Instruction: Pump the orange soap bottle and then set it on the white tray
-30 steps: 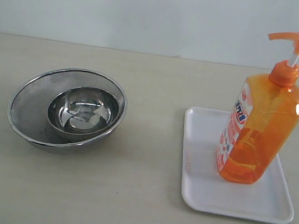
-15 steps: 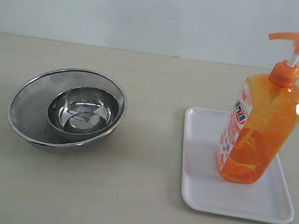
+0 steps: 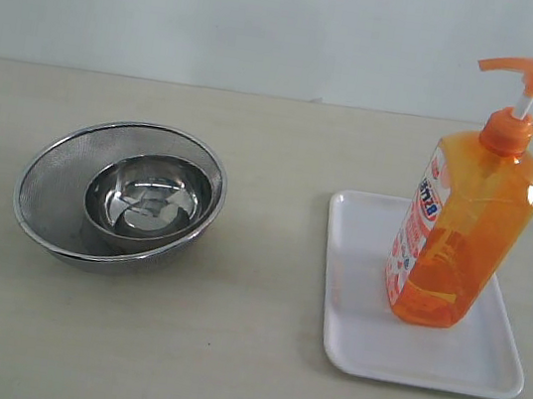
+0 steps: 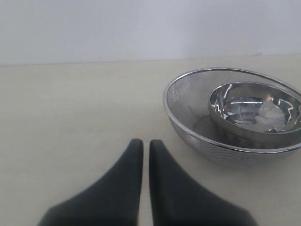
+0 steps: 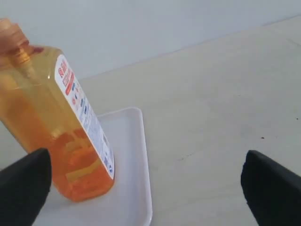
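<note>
A: Right gripper (image 5: 143, 162) gapes wide, empty; left gripper (image 4: 146, 142) is pinched nearly shut, holding nothing.
B: And the tall translucent orange soap bottle (image 3: 461, 239)?
A: Standing upright on the flat glossy white tray (image 3: 482, 370).

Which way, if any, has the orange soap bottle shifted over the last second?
No. The orange soap bottle stands on the white tray, its base in the same spot relative to the tray's rim throughout the exterior view.
</note>
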Available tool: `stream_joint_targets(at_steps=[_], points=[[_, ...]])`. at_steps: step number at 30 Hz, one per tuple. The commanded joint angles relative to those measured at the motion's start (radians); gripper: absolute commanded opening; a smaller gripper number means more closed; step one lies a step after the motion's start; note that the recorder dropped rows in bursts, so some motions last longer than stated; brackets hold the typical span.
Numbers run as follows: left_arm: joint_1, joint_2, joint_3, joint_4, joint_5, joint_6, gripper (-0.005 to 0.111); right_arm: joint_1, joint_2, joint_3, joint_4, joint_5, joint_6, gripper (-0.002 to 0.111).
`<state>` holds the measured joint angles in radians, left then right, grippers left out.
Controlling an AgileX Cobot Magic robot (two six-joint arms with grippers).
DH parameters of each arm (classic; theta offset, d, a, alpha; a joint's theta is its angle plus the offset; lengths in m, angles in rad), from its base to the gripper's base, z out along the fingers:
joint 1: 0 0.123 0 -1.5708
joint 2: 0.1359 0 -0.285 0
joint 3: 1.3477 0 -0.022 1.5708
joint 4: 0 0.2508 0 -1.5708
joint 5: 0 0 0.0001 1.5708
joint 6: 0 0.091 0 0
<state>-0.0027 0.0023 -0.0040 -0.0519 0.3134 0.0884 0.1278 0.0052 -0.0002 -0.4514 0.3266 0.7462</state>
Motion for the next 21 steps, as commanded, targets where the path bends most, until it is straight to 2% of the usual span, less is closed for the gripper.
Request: stream_joint_targets(at_steps=[1,4,21], points=[[0.002,-0.002,0.004,-0.010,-0.003,-0.007,0.005,-0.007,-0.005,0.000,0.209,-0.016,-0.344,0.105],[0.002,-0.002,0.004,-0.010,-0.003,-0.007,0.005,-0.007,-0.005,0.000,0.367,-0.003,-0.628,0.105],[0.002,-0.002,0.004,-0.010,-0.003,-0.007,0.005,-0.007,-0.005,0.000,0.374,0.026,-0.651,0.105]])
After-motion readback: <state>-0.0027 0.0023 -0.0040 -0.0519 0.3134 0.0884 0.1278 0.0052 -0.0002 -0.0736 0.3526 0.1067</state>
